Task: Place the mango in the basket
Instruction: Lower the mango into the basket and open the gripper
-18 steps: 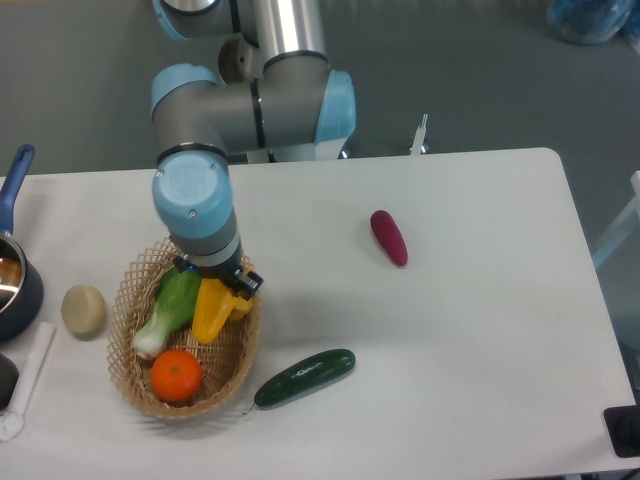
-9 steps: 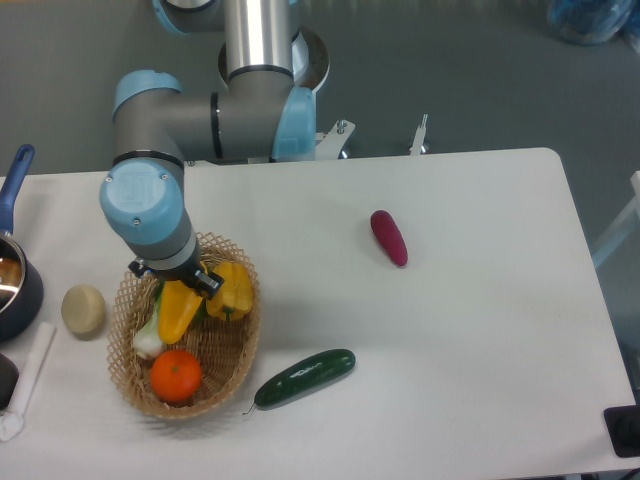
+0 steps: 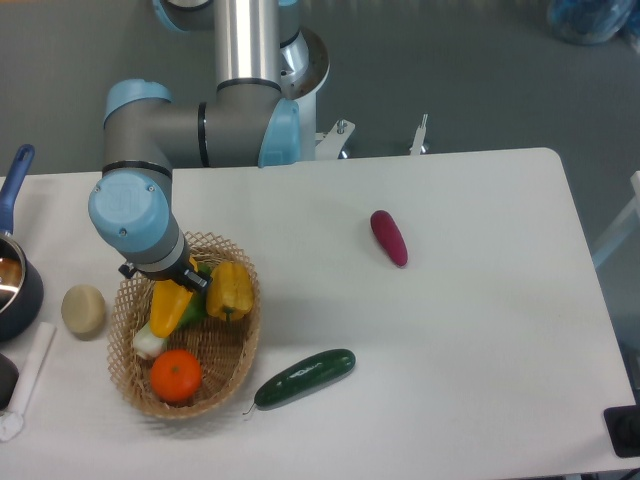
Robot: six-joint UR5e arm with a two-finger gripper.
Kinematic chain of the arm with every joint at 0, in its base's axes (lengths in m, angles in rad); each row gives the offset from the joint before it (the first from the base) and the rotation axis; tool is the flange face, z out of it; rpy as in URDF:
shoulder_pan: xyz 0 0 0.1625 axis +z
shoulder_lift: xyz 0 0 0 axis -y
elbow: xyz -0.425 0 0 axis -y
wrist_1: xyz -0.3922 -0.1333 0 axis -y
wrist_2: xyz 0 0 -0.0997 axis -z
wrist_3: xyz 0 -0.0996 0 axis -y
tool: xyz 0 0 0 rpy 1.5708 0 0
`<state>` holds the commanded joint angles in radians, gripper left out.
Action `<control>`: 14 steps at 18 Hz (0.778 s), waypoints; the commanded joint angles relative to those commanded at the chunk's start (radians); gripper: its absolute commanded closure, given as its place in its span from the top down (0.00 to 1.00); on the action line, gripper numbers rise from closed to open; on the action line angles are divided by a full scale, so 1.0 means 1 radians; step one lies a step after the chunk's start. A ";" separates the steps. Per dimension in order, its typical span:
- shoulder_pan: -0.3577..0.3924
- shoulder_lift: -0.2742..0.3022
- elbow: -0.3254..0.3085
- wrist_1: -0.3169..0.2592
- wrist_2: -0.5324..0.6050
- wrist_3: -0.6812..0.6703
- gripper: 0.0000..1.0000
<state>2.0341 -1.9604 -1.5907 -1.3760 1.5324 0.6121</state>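
End effector: mostly hidden under the blue wrist joint, over the left half of the basket. Fingers not separately visible; it appears closed on the upper end of the mango.

Mango: inside the basket rim, tilted, upper end under the wrist, lower end pointing down-left toward the white stalk of the leafy green. Whether it rests on the greens or hangs just above them cannot be told.

Risks, judged from this layout:
- Release from a tilt: the mango may roll off the greens and settle against the left rim, or tip over it toward the beige round item on the desk.
- Crowding: pepper lies just beside the mango on the right, orange below; a lower descent could press the fingers into pepper or greens.
- Light wicker: a sideways push could slide the basket toward the cucumber, which touches or nearly touches its lower right rim.
- Withdrawal: fingers catching the looped weave could lift the basket.

Mango appearance: smooth, elongated, yellow at the lower end, shading to orange near the grip; no visible blemish. Skin looks slick, so a light hold may slip.

Also present: purple vegetable, well apart on the right; pot at the left edge.
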 joint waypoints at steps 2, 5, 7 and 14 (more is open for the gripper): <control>0.000 -0.005 0.002 0.002 0.006 0.002 0.74; 0.000 -0.005 0.014 0.005 0.012 0.003 0.99; 0.002 0.001 0.014 0.011 0.015 0.003 1.00; 0.052 0.060 0.072 0.008 0.046 0.011 1.00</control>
<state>2.0860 -1.9008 -1.5187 -1.3683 1.5784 0.6228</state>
